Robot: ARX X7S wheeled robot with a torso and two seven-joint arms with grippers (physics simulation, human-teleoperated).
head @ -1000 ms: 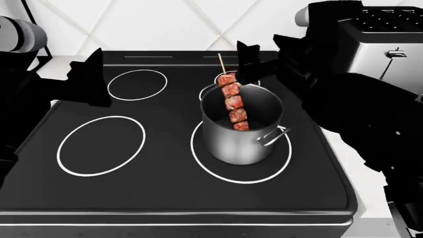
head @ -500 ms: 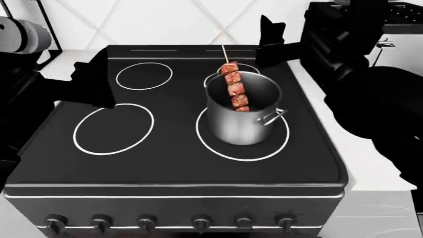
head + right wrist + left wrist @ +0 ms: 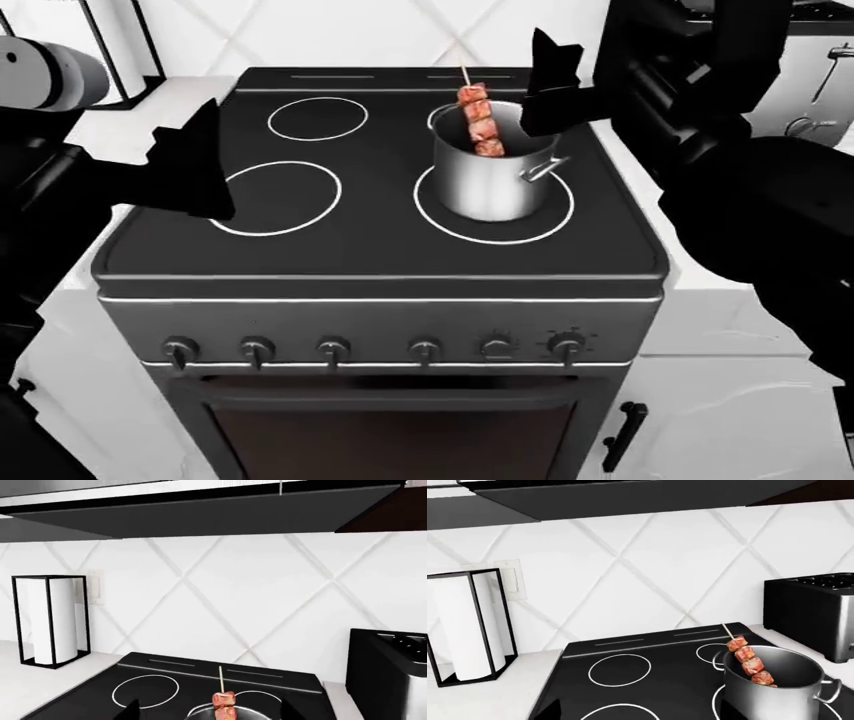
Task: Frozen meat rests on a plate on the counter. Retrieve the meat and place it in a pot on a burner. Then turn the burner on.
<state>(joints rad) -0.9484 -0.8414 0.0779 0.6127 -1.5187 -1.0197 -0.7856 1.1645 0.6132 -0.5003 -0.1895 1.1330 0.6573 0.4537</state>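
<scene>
The meat (image 3: 478,122), a kebab of reddish chunks on a pale skewer, leans inside the steel pot (image 3: 491,172). That pot stands on the front right burner (image 3: 558,215) of the black cooktop. My right gripper (image 3: 545,88) hovers open just right of the pot's rim, holding nothing. Its wrist view shows the meat (image 3: 224,705) beyond its spread fingertips (image 3: 127,711). My left gripper (image 3: 211,165) hangs open and empty over the front left ring. The left wrist view shows the pot (image 3: 774,692) and meat (image 3: 750,661) off to one side. The plate is out of view.
Several knobs (image 3: 424,349) line the stove's front panel above the oven door. A chrome toaster (image 3: 817,60) stands on the white counter (image 3: 714,290) at the right. A paper towel holder (image 3: 467,630) stands on the counter left of the stove.
The head view has pulled back and tilted down, bringing the stove front and knobs into sight. The right gripper has drawn away from the skewer; the meat stays in the pot.
</scene>
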